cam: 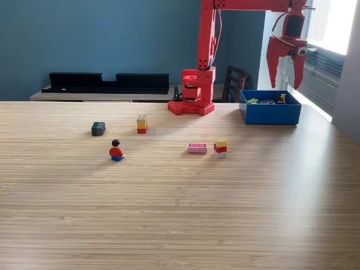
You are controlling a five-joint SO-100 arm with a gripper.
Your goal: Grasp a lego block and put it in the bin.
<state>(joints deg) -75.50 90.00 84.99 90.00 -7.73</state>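
- Wooden bench (169, 214) seen, bricks scattered on it.
- Red arm (205, 39) raised; hand (285, 84) held spread open, empty, above the bin.
- Blue bin (270, 114) placed at exterior view's right, pieces inside.
- Pink lego block (197, 148) left mid-bench, beside red-yellow block (220, 147).

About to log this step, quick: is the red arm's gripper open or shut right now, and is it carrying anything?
Red gripper: open, jaws spread, nothing between them, hanging above the blue plastic bin.
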